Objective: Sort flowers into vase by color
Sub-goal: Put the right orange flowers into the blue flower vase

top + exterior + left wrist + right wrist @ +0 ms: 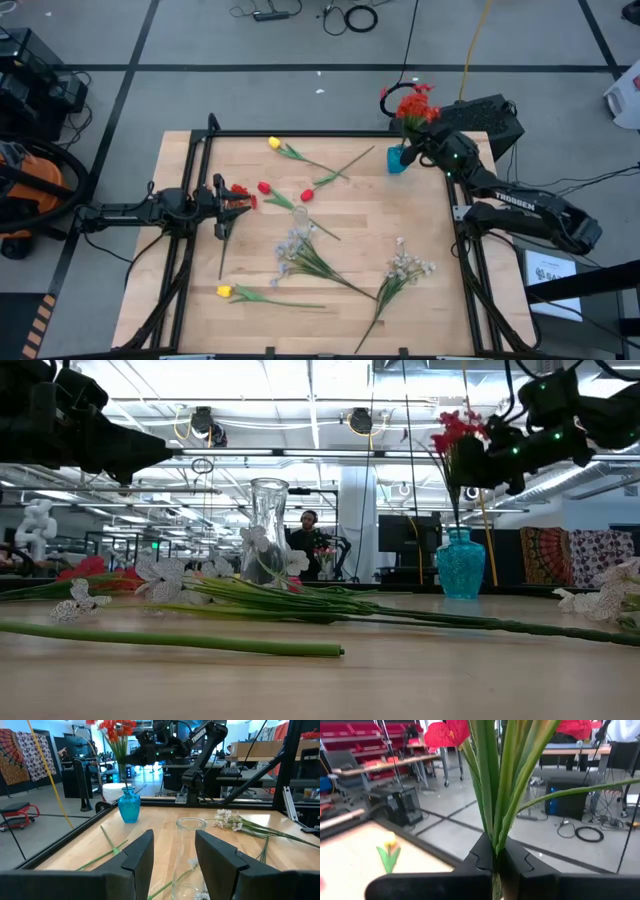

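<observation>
Right gripper (495,862) is clenched on the red flower stem (415,105), held upright directly above the teal vase (397,159), presumably for lowering in. Left gripper (172,852), well apart from the vase, hovers with fingers released, facing a clear glass vase (190,851); remaining flowers lie on the table (450,300).

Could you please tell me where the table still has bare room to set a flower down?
Bare wood lies along the table's left edge below the left gripper, and near the right edge below the teal vase. The middle, around the clear vase, is crowded.
</observation>
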Robot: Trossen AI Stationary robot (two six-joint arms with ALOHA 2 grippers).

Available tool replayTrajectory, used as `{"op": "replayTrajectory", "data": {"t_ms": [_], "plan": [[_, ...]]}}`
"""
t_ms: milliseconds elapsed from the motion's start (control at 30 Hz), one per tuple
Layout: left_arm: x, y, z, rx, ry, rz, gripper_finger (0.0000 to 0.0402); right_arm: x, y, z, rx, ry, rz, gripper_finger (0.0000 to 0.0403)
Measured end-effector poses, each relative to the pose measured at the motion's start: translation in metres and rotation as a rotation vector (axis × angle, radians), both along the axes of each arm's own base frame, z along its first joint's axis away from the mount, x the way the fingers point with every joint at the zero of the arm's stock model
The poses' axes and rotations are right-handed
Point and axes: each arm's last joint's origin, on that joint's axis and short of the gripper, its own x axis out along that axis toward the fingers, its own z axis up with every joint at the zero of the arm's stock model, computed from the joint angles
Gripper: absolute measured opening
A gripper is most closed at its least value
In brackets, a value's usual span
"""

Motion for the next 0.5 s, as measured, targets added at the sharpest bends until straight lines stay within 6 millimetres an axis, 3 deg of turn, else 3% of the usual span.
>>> {"op": "replayTrajectory", "data": {"t_ms": [200, 500], "plan": [[0.0, 0.0, 0.0, 0.0, 0.0, 0.0, 0.015, -0.0008, 0.0009, -0.0093, -0.007, 0.012, 0.003, 0.0008], [0.0, 0.0, 0.0001, 0.0, 0.0, 0.0, 0.015, 0.0002, 0.0023, -0.0132, 0.072, -0.011, 0.045, 0.0064]]}}
